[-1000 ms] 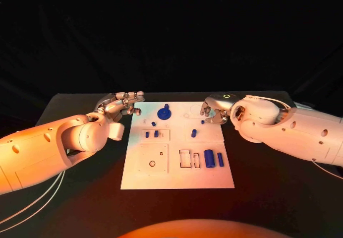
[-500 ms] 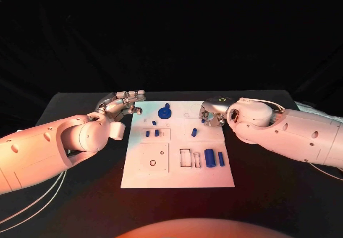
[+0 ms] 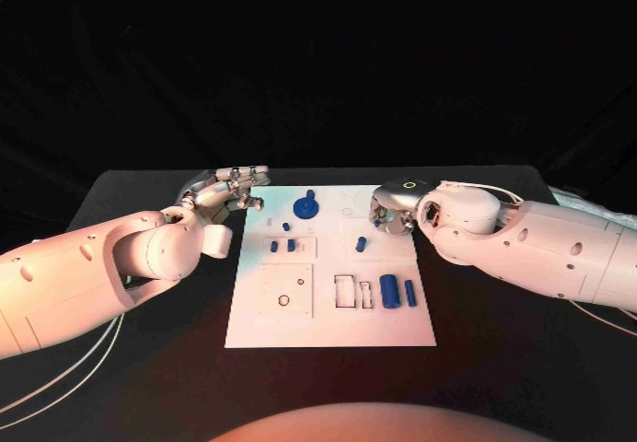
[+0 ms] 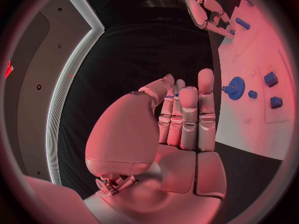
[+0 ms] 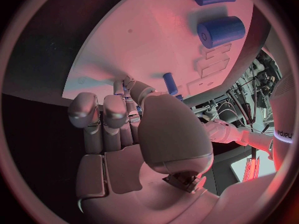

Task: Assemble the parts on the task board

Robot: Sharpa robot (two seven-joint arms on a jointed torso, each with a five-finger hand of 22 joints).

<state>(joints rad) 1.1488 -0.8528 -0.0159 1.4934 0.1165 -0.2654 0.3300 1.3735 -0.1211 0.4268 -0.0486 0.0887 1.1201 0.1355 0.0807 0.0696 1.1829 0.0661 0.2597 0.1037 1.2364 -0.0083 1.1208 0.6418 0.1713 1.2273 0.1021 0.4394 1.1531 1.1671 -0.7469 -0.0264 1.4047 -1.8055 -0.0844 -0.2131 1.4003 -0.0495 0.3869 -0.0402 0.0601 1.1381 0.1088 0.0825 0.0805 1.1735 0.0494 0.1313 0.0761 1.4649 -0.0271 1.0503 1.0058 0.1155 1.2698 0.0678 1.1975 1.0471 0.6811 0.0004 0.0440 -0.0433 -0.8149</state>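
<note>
Head view: several cylinders (image 3: 389, 291), one gear (image 3: 306, 211).

parts (image 3: 389, 291) on task board (image 3: 332, 327), hands flanking

Right hand (image 3: 393, 214) sits over the task board (image 3: 332, 322) w/ fingers curled under, and the thumb in the right wrist view blocks the fingertips, so can't tell if it's pinching a part. The board's top right corner is hidden behind that hand in the head view; small holes and outlines by the blue gear (image 3: 306, 209) are too tiny to read. In the left wrist view the board (image 4: 274, 129) is cut off at the circle's rim, and the left hand (image 4: 177, 129) covers the tabletop behind it.
</note>
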